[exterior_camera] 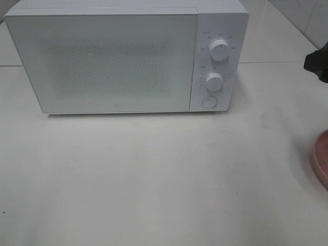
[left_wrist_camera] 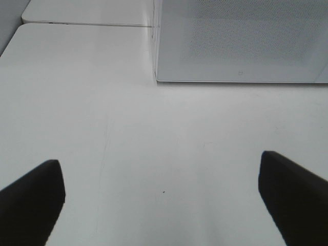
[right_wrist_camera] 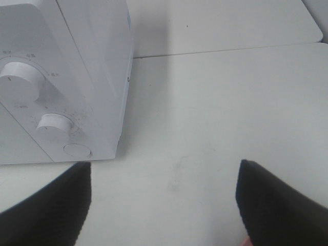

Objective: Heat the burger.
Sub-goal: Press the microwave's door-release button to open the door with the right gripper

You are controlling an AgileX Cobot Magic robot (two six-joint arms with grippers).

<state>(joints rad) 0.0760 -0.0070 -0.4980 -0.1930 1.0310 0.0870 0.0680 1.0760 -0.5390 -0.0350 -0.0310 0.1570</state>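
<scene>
Fingers (left_wrist_camera: pixel 31 202) of our left gripper (left_wrist_camera: pixel 161 205) are standing wide apart and gripping nothing. Only the bare white table (left_wrist_camera: pixel 154 143) is showing between them. Our right gripper (right_wrist_camera: pixel 164 205) is doing the same. Its two dark fingers (right_wrist_camera: pixel 279 205) are spread wide with plain tabletop between them, near the control-panel corner of the microwave (right_wrist_camera: pixel 77 61).

From the high camera, we are seeing a sliver of a round pink plate (exterior_camera: pixel 322 156) lying on the table at the right edge, mostly cut off by the frame. Farther back along that same edge, a dark piece of our right arm (exterior_camera: pixel 318 65) is poking into view.

Beyond that, the white microwave is sitting on the table with its door (exterior_camera: pixel 102 61) closed. The door's speckled panel is hiding whatever is inside. To the right of the door, the control panel is carrying an upper knob (exterior_camera: pixel 219 49), a lower knob (exterior_camera: pixel 214 81) and, under them, a round button (exterior_camera: pixel 209 101). Small grey print is ringing both knobs, but it is coming out too small for us to read. A tiny mark (exterior_camera: pixel 114 107) is sitting at the bottom middle of the door, and we cannot make it out either.

We are not finding the burger in any view, so we cannot tell where it is.
</scene>
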